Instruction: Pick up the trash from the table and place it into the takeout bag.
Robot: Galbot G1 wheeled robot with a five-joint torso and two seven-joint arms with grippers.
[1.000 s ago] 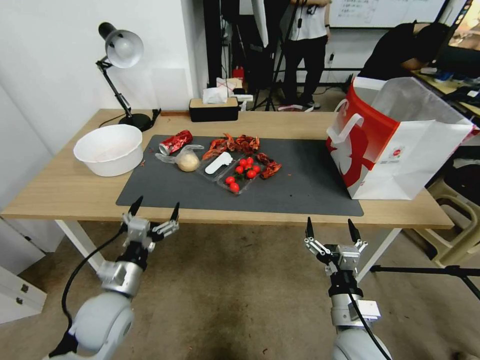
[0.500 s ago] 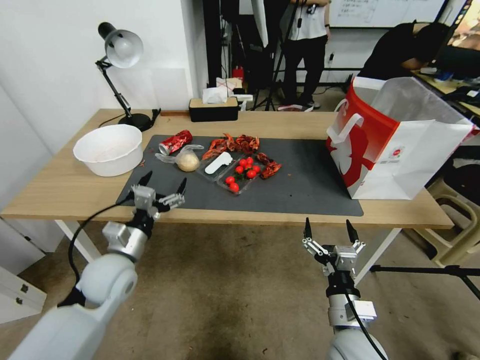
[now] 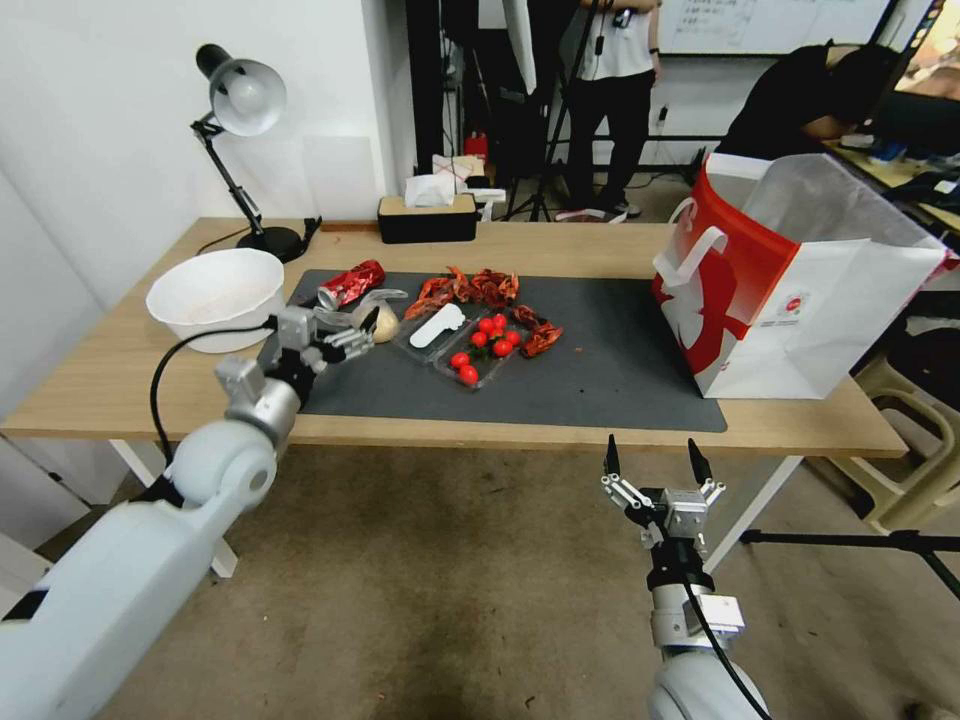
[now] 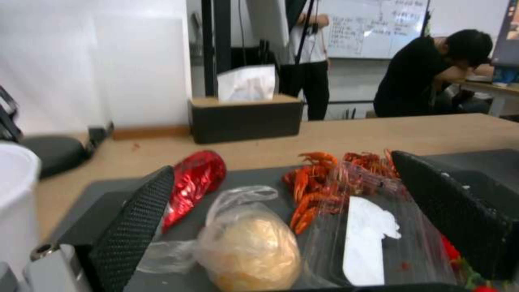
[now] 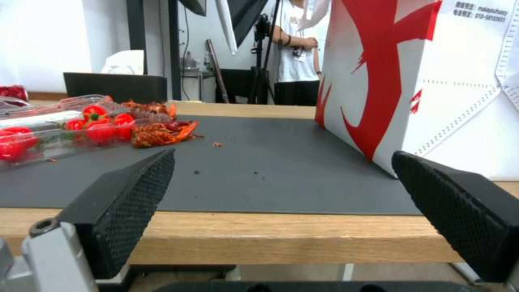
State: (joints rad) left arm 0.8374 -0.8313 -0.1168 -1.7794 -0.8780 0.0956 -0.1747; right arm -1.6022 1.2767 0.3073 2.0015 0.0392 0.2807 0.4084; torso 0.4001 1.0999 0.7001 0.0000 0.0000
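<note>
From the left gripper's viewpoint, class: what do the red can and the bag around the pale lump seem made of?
Crushed red can: likely thin metal, since its glossy skin is dented and creased. Clear plastic bag: thin transparent film, wrinkled, with the pale lump visible through it.

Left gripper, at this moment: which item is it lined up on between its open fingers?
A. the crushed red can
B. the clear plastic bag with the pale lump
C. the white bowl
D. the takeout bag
B. In the left wrist view the clear plastic bag with the pale lump lies between the open fingers of the left gripper, not yet gripped; the crushed red can lies off to one side, beyond one finger.
</note>
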